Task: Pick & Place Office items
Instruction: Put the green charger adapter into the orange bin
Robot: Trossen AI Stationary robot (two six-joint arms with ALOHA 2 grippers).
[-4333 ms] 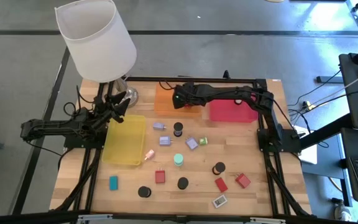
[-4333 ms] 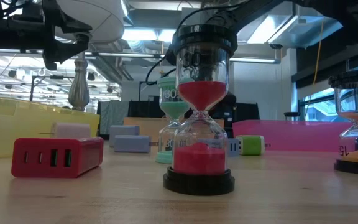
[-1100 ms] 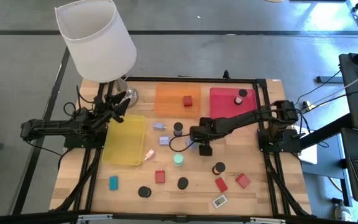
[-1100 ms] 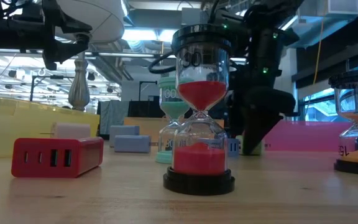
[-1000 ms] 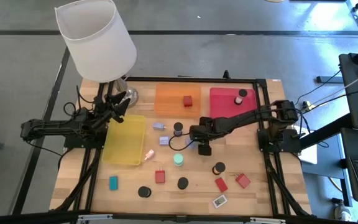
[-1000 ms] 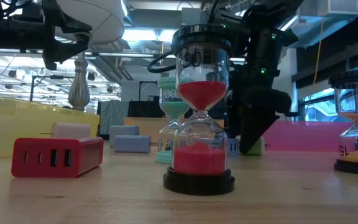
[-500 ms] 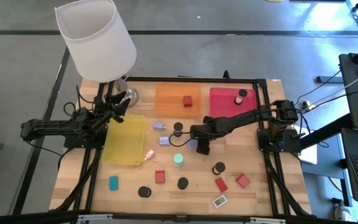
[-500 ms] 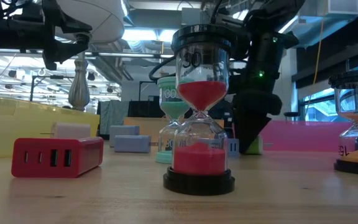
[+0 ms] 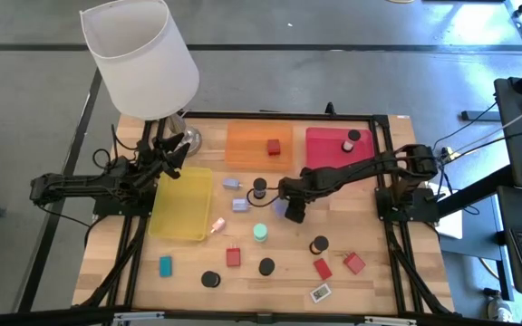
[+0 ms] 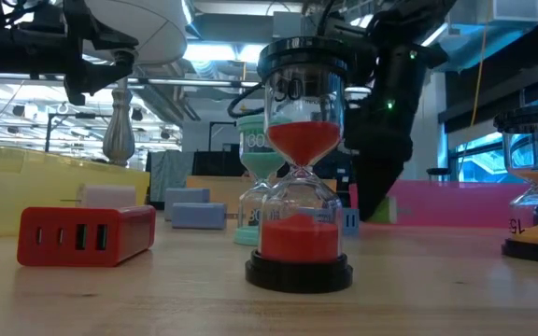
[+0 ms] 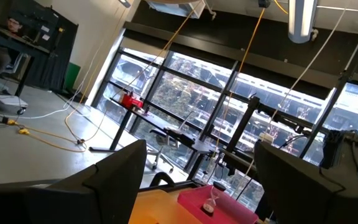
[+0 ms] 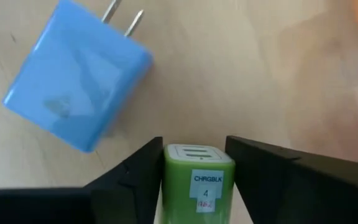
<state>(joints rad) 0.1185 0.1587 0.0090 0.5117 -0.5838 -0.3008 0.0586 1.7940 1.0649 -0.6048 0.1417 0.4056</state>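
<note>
Presently, scene by part:
Right gripper (image 12: 194,180): clenched on a green charger block (image 12: 197,186), one dark finger on each side; its white label reads CHRGBLK.
Where it is: mid-table in the high view (image 9: 294,210), near the red tray (image 9: 329,161).
Blue wall plug (image 12: 73,87): lies on the wood just beside the green block, prongs pointing away.
Left gripper (image 9: 172,149): released, fingers spread wide, waiting at the table's left edge by the lamp base (image 9: 188,139) and the yellow tray (image 9: 181,204).
Orange tray (image 9: 252,145): holds one red block (image 9: 274,147).
Other office items: red sand timer (image 10: 299,168) and red multi-port charger (image 10: 87,233) stand apart on the front of the table.
</note>
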